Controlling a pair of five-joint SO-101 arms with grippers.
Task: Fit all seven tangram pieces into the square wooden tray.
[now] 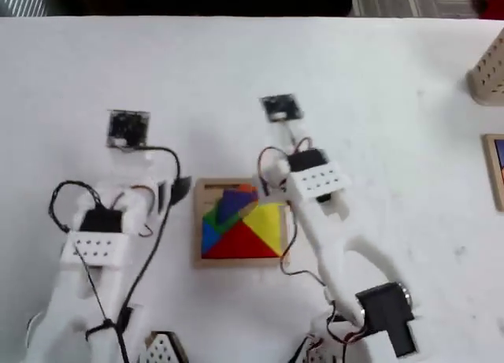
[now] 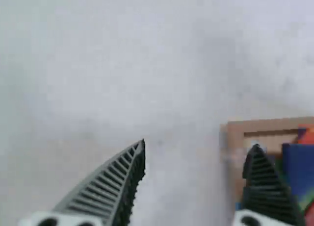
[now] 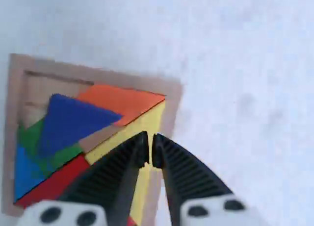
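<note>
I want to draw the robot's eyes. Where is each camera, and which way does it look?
High view: above the table, looking down at the tray, left arm and right arm.
Left wrist view: on the left arm, looking past its open left gripper at the table and a tray corner.
Right wrist view: on the right arm, looking past its shut right gripper at the pieces in the tray.
Shared: all three show the tray.

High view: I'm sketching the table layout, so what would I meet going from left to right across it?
left gripper → wooden tray → right arm → perforated block
</note>
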